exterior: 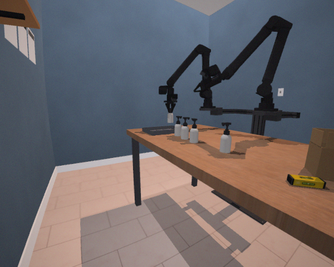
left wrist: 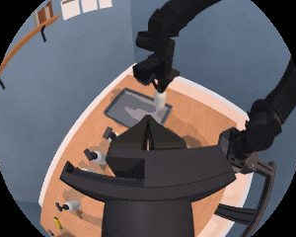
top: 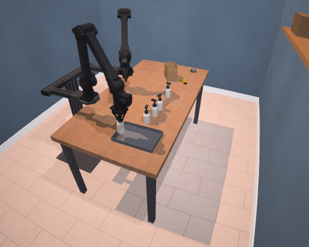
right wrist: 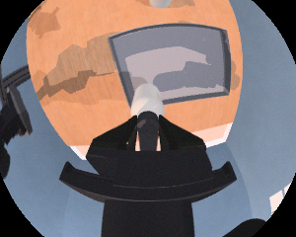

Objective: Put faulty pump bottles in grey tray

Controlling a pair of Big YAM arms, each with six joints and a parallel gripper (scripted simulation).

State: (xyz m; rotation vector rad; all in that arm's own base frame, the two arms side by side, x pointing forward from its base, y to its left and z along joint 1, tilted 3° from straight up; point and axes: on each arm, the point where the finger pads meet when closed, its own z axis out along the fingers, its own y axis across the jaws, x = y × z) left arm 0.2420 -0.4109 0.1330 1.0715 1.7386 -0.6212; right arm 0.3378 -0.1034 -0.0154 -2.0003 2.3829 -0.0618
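From the top, the right gripper (top: 120, 117) (exterior: 170, 110) (right wrist: 147, 118) grasps a white pump bottle (top: 120, 127) (exterior: 170, 118) (left wrist: 160, 99) (right wrist: 148, 100) at the tray's edge; four other pump bottles stand on the wooden table (top: 96, 117) (exterior: 247, 155) (left wrist: 202, 123) (right wrist: 89, 30). In the exterior view, the held bottle hangs upright above table height; a yellow spirit level (exterior: 305, 182) lies near a cardboard box (exterior: 325, 155) (top: 171, 71). In the left wrist view, the left gripper (left wrist: 148, 118) (top: 125, 80) (exterior: 195, 90) is clenched on nothing; the right wrist view shows the black pump head (right wrist: 148, 129) between the fingers, the grey tray (right wrist: 227, 59) (top: 133, 147) (exterior: 155, 133) (left wrist: 113, 118) beyond.
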